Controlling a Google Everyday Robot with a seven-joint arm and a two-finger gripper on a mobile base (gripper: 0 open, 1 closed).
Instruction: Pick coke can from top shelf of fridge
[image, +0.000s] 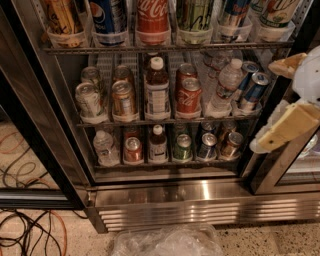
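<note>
The coke can (152, 16), red with white script, stands in a clear holder at the front of the top shelf (165, 48) of the fridge (200, 192), between a blue Pepsi can (108, 15) and a green-and-silver can (195, 15). Its top is cut off by the frame edge. My gripper (281, 97) is at the right edge, outside the fridge opening, below and to the right of the coke can. Its cream fingers (290, 125) stand apart with nothing between them.
A middle rack holds cans, a bottle (157, 90), another red can (188, 95) and a water bottle (226, 85). The lower rack holds more cans and bottles. A dark door frame (45, 150) stands left. Cables (30, 230) and a clear plastic bag (167, 242) lie on the floor.
</note>
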